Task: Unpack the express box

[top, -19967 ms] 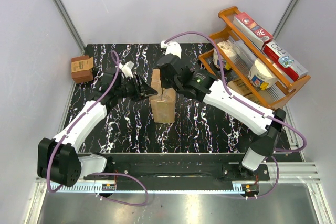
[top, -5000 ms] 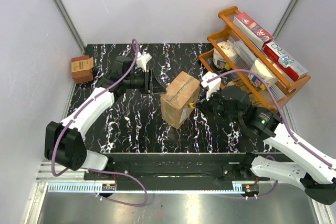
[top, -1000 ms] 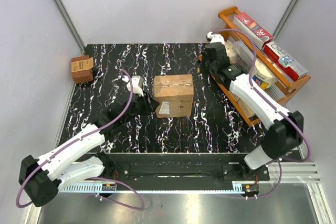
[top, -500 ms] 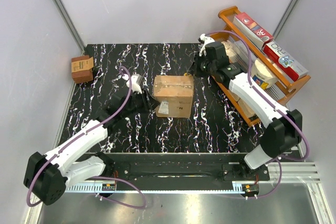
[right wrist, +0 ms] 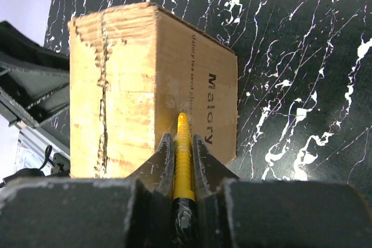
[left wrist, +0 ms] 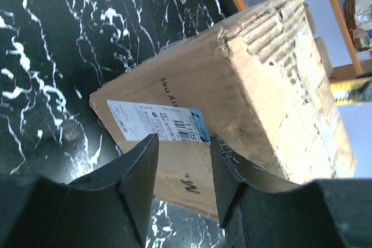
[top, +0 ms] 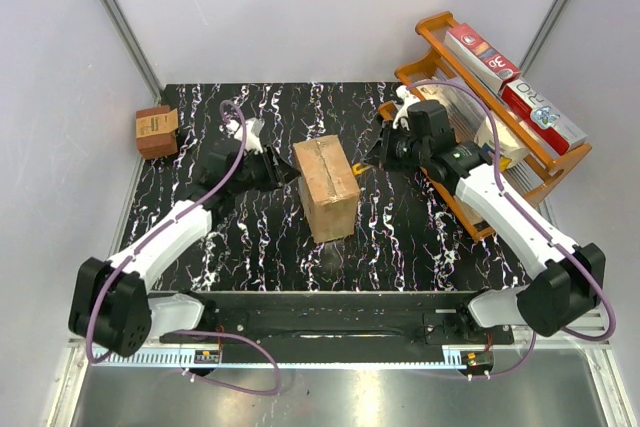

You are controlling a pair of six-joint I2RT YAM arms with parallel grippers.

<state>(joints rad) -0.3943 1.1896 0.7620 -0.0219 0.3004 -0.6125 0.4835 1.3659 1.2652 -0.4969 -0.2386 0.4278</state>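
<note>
Observing from the top view: express box [top: 326, 187] stands near the middle of the black marbled table [top: 400, 237], flaps shut, rough seam running across its upper face.

Left gripper [top: 283, 173] is at the box's left side. In the wrist view its fingers [left wrist: 139, 184] are spread, nothing clamped. The white label [left wrist: 157, 121] on the box side shows in the gap beyond them.

Right gripper [right wrist: 182, 143] is clenched on a yellow tool [right wrist: 183, 161]. The tool's tip lies at the edge where the seamed face meets the side printed "Malory". Contact with the cardboard cannot be confirmed.

Small darker box [top: 157, 131] sits at the far left edge of the table, well apart. Orange rack [top: 440, 27] stands far right, behind the right arm.
</note>
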